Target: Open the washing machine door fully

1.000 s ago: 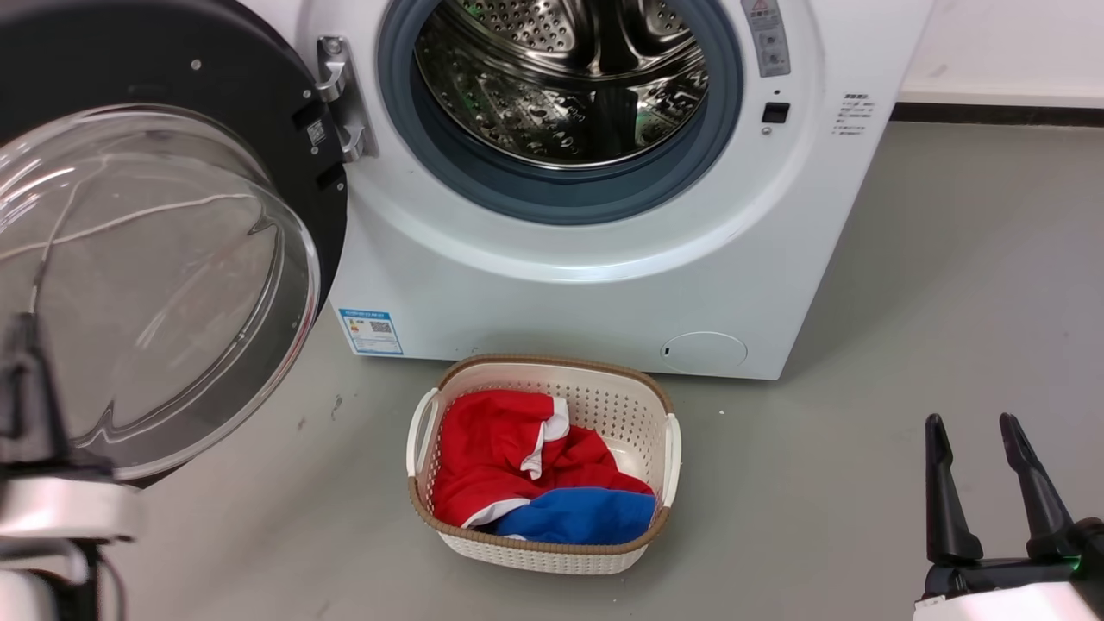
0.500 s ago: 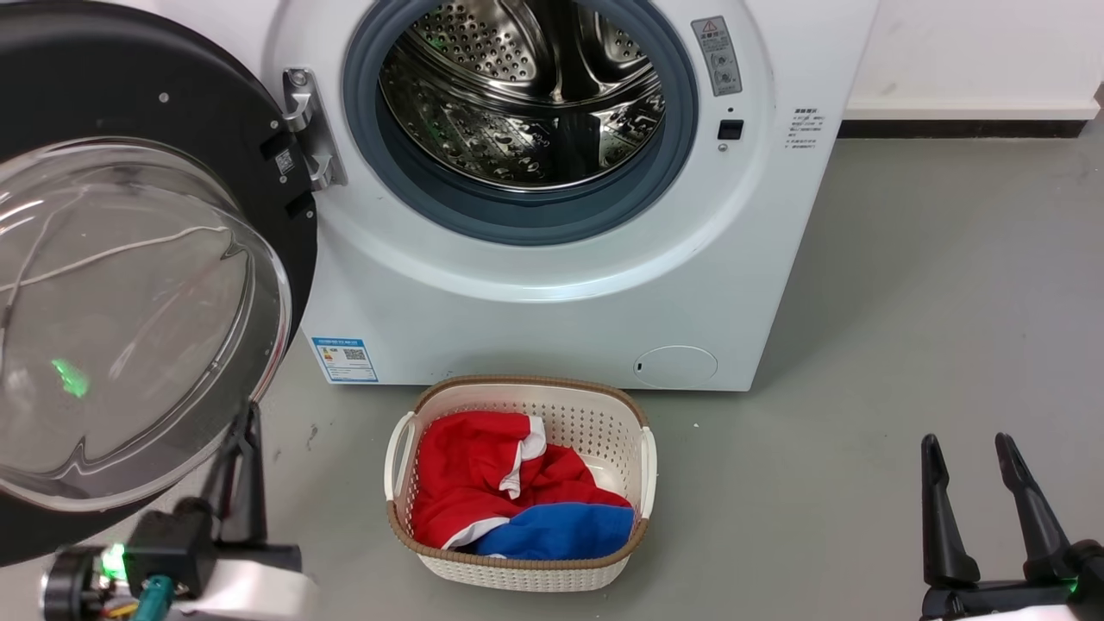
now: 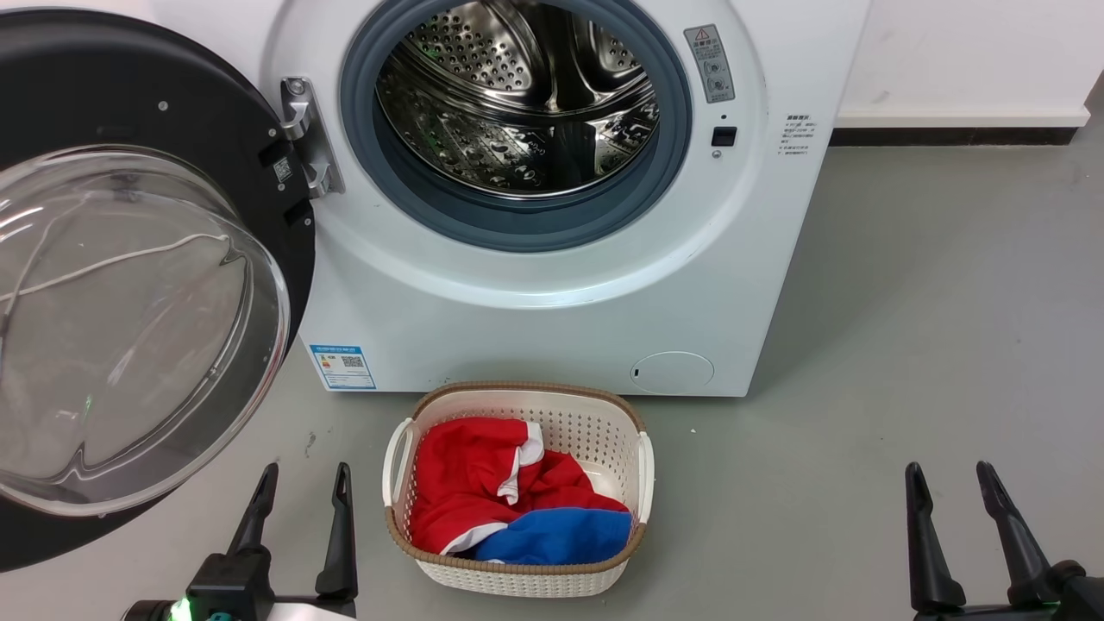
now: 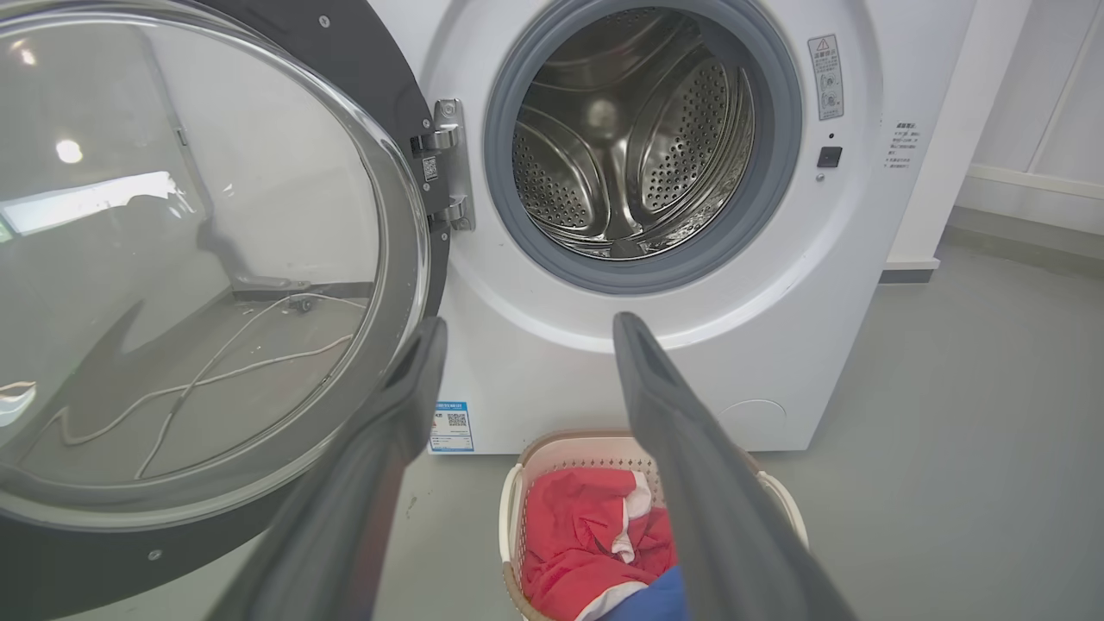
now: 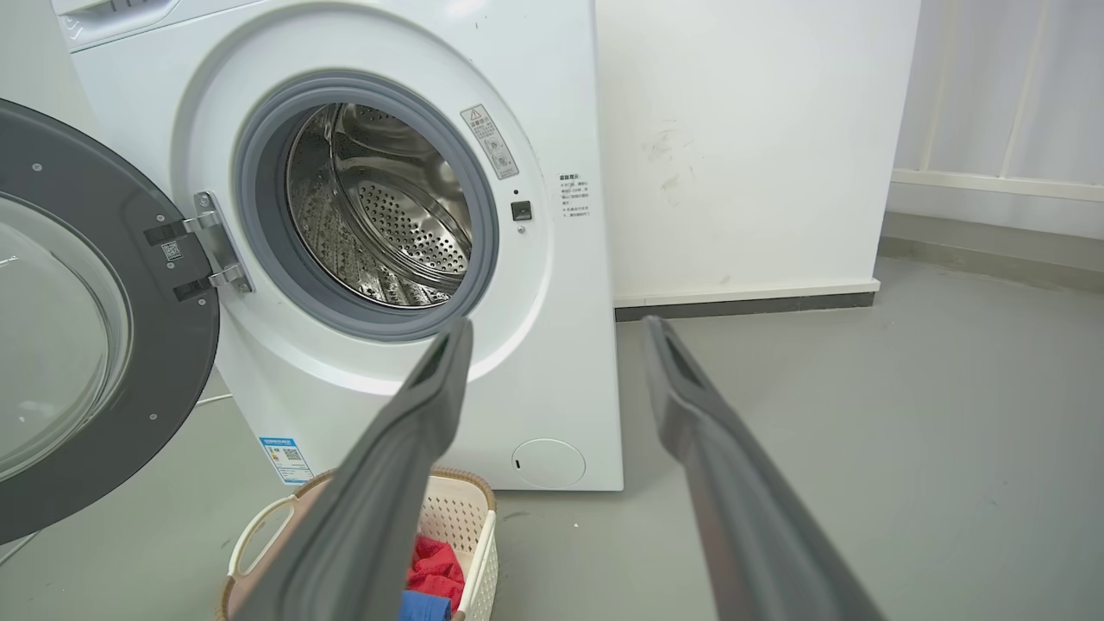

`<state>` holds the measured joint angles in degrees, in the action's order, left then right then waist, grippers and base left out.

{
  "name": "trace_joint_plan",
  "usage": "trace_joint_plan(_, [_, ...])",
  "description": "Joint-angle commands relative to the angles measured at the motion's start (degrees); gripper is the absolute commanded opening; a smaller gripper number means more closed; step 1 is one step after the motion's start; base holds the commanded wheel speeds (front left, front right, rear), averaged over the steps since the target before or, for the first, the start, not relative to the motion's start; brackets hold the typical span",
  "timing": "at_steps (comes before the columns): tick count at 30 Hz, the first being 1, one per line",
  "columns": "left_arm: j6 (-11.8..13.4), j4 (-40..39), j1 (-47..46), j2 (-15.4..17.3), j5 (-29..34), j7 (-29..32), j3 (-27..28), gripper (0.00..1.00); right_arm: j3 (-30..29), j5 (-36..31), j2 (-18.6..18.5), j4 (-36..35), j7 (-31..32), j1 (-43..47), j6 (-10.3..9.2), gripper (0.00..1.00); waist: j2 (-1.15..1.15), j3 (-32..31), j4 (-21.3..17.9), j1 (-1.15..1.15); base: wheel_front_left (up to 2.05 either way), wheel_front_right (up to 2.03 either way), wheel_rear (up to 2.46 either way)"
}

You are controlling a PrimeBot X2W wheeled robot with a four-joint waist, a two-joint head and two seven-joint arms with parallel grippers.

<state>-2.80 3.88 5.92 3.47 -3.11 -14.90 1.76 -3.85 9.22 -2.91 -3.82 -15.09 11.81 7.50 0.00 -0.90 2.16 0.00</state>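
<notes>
The washing machine door [image 3: 138, 285] is standing swung wide to the left of the washing machine [image 3: 535, 302], its black ring and clear glass bowl facing outward, hanging from the metal hinge [image 3: 304, 138] at the left edge of the opening. The opening is lying fully exposed, showing the perforated steel drum [image 3: 517, 103] inside the grey-blue gasket [image 3: 517, 226]. Low on the white front, a blue label sticker [image 3: 343, 367] is sitting at the left and a small round cap [image 3: 672, 373] at the right. On the grey floor [image 3: 906, 302] just in front of the machine, a cream laundry basket [image 3: 517, 576] is holding a red garment [image 3: 470, 483] and a blue one [image 3: 556, 535]. The left claw [image 3: 306, 473] is hovering beside the basket, below the door's lower edge, with its fingers spread and gripping nothing, touching neither. The right claw [image 3: 949, 470] is hanging well apart over bare floor, fingers likewise spread and empty.
</notes>
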Motion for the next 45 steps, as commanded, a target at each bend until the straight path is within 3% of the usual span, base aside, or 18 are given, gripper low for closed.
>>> trace_joint_plan(1, [0.4,0.1,0.4,0.0,0.2,-0.4,-0.1,1.0,0.1,0.5,0.1,0.0,-0.1,0.8,-0.01,1.0,0.0,0.0,0.0,0.0,0.0,0.0,0.0])
trace_joint_plan(16, [2.0,-1.3,1.9,-0.3,0.1,-0.4,-1.0,1.0,0.2,0.6,0.1,0.6,-0.1,0.8,-0.01,1.0,0.0,-0.1,0.1,0.0,0.0,0.0,0.0])
trace_joint_plan(17, [1.9,-1.1,1.5,-0.2,0.0,-0.1,-1.0,0.0,0.2,0.4,0.0,0.5,0.0,0.5,0.0,0.0,0.0,-0.1,0.1,0.0,0.0,0.0,0.0])
trace_joint_plan(22, [1.9,1.6,1.9,-0.5,-0.9,0.5,-0.9,0.0,0.5,1.2,0.0,2.8,0.2,0.5,0.0,0.0,0.0,-0.1,0.1,0.0,0.0,0.0,0.0])
trace_joint_plan(45, [0.0,3.9,-2.2,-0.5,-25.7,6.4,0.7,0.0,1.2,25.7,-1.3,6.9,4.9,-4.8,0.0,0.0,0.0,0.1,-0.3,0.0,0.0,0.0,0.0])
